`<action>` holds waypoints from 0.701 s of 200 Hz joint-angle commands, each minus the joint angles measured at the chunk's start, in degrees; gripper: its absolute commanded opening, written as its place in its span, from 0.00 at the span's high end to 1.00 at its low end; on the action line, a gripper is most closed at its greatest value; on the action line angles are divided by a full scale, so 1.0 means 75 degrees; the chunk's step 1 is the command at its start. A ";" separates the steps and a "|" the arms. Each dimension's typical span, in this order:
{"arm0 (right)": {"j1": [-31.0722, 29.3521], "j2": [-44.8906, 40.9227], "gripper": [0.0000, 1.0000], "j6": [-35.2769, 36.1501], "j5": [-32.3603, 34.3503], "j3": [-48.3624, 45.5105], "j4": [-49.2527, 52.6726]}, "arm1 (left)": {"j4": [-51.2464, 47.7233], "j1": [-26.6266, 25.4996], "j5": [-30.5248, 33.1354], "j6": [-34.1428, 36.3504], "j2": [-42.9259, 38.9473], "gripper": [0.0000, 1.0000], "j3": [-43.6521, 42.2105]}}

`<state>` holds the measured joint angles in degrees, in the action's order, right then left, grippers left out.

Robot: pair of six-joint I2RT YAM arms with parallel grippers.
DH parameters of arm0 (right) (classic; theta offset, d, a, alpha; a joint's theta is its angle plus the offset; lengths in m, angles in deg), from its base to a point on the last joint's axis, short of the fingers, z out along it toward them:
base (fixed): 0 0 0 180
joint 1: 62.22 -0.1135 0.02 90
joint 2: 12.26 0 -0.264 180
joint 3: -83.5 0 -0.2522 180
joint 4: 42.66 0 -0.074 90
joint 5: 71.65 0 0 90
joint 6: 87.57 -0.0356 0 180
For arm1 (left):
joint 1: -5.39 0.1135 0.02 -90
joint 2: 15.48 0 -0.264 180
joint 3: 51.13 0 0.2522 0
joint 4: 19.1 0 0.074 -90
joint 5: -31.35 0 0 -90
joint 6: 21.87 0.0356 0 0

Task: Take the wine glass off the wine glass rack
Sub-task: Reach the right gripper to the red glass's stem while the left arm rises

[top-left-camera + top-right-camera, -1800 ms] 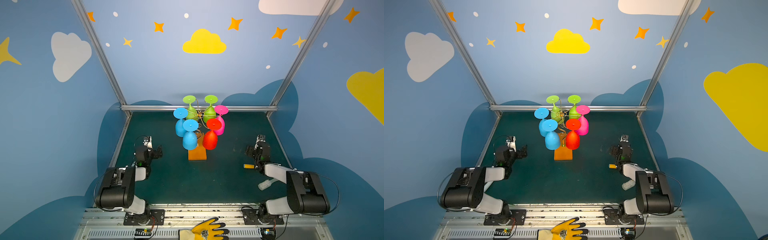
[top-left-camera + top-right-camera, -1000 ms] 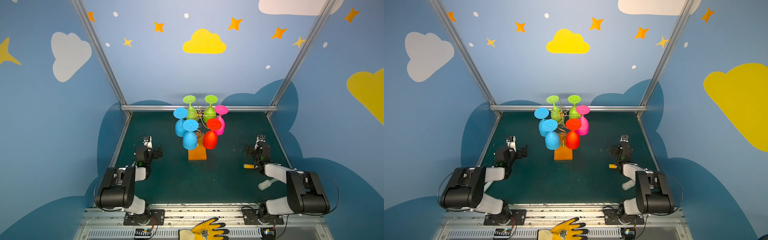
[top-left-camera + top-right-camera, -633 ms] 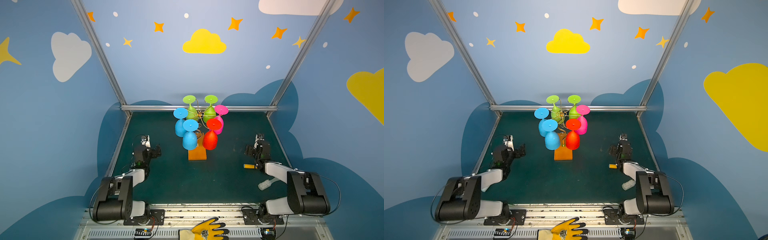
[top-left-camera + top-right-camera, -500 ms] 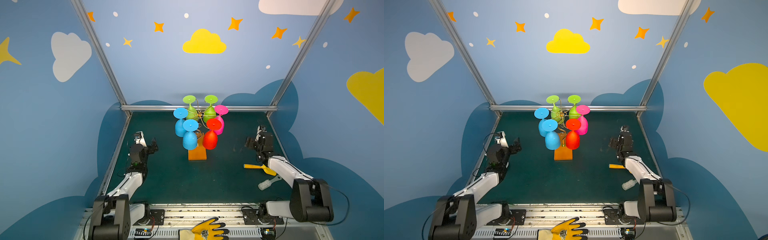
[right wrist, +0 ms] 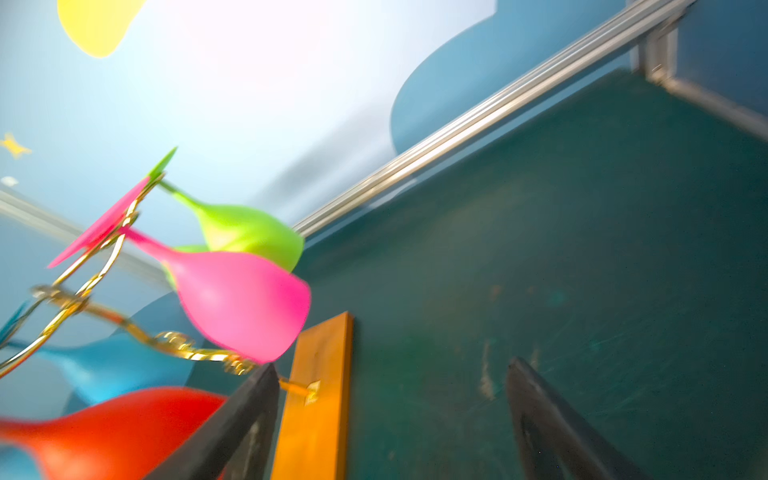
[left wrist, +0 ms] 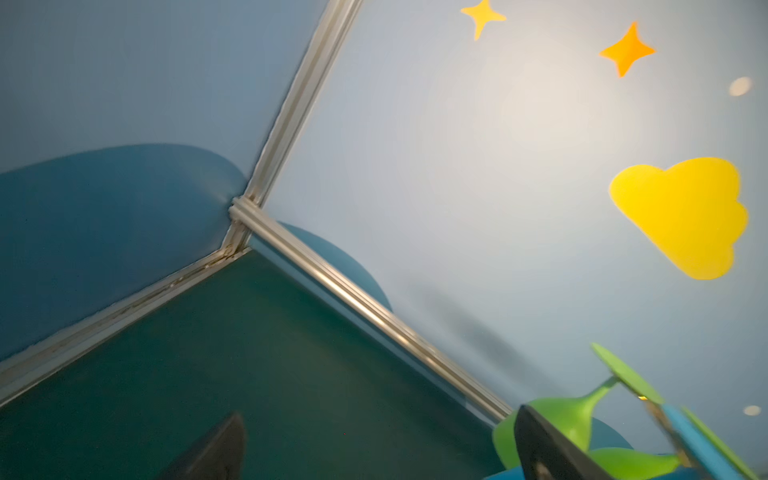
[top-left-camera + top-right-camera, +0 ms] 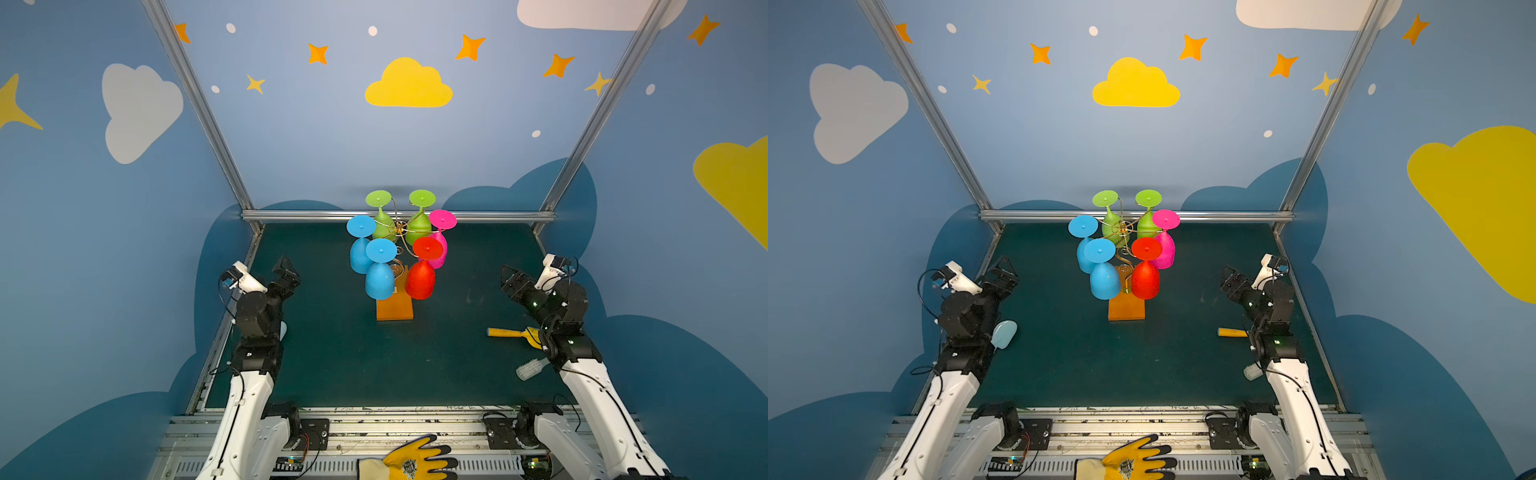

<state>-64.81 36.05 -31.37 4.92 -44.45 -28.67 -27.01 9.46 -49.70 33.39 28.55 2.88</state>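
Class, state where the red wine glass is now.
In both top views the red wine glass hangs upside down on the wine glass rack, front right, beside the nearer blue glass and before the pink glass.

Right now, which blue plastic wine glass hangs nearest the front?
The blue wine glass beside the red wine glass; the other blue glass hangs behind it.

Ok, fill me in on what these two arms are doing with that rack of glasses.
Nothing is held yet. Six coloured wine glasses hang upside down on the wine glass rack. The left gripper and right gripper hover open and empty on either side of it, well clear of the glasses.
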 commanded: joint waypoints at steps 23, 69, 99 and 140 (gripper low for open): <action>-0.0219 0.0744 0.16 -0.0944 -0.2936 0.1143 0.0367 | -0.3828 0.0020 -0.1129 0.2091 0.0941 0.01 0.1796; -0.0887 0.1362 0.28 -0.2000 -0.3725 0.1837 -0.0560 | -0.3507 0.0045 -0.1238 0.2359 0.0601 0.01 0.1395; -0.1458 0.1530 0.37 -0.2027 -0.3604 0.2279 -0.0495 | -0.3387 0.0242 -0.0941 0.2193 0.0072 0.01 0.1041; -0.1840 0.1919 0.39 -0.2677 -0.3713 0.2401 -0.1227 | -0.3344 0.0458 -0.1422 0.2012 0.0084 0.01 0.0918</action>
<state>-77.45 48.29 -47.50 -21.46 -27.53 -33.17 -52.69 12.02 -57.92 48.82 28.33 10.07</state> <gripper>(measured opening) 0.616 0.994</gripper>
